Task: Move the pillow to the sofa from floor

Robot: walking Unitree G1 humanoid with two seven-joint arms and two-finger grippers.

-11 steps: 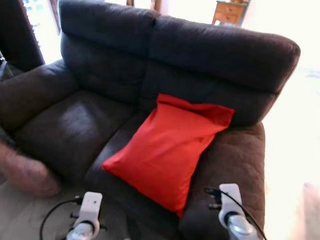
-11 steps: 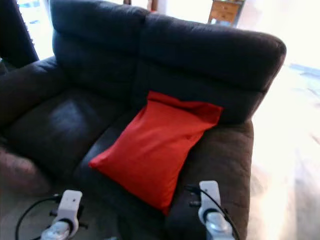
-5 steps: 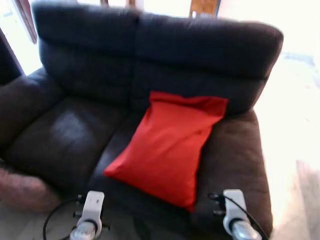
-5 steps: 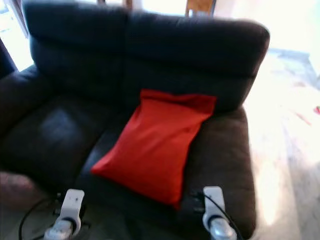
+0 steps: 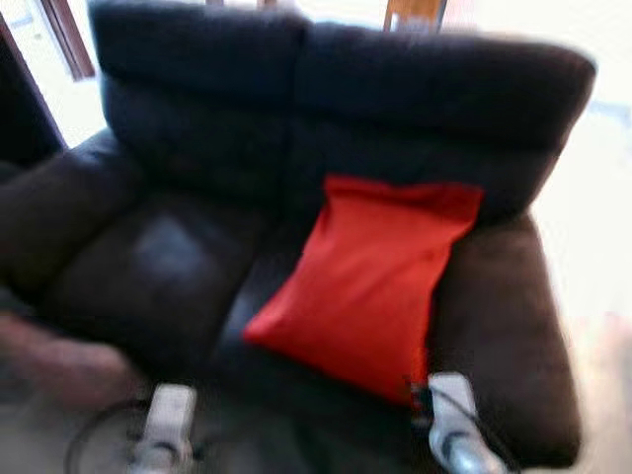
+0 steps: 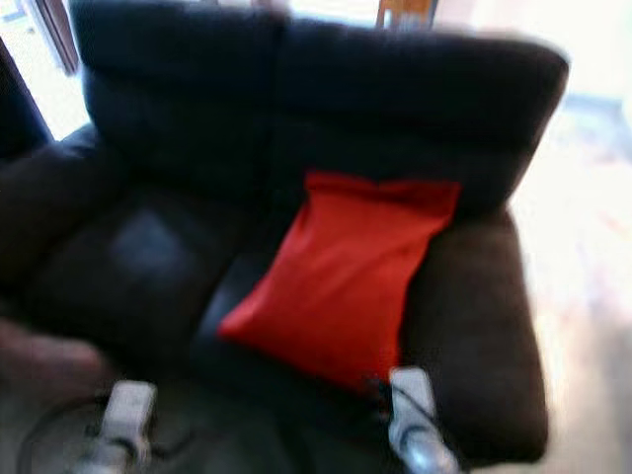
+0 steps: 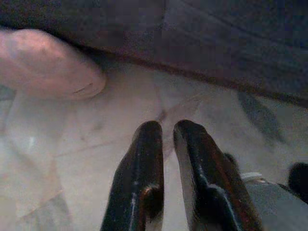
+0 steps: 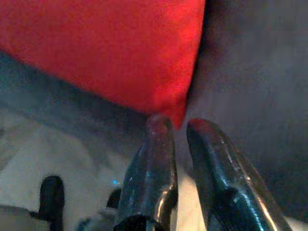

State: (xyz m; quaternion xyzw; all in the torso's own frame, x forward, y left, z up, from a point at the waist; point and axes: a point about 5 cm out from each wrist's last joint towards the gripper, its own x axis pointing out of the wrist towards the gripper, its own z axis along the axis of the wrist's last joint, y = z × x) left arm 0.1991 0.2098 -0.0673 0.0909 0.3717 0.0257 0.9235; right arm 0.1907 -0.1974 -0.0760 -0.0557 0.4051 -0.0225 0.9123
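- Nearest the camera, the left gripper (image 7: 166, 132) hangs low over the pale floor (image 7: 120, 120) in front of the sofa, its 2 black fingers (image 7: 144, 159) drawn close with a narrow gap and nothing between them.
- A pinkish rounded cushion-like object (image 7: 45, 65) lies on the floor at the foot of the sofa, near the left gripper; what it is cannot be made out.
- The right gripper (image 8: 178, 127) sits just below the lower corner of the red pillow, its fingers (image 8: 154, 159) nearly together with a slim gap, tips just beside the fabric and holding nothing.
- The red pillow (image 5: 375, 272) rests on the right seat of the dark sofa (image 5: 178, 247), tilted, its top edge leaning against the backrest and its right side against the right armrest (image 5: 513, 326).
- Beyond the backrest, a wooden piece of furniture (image 5: 415, 12) shows in bright light; both head views are blurred.
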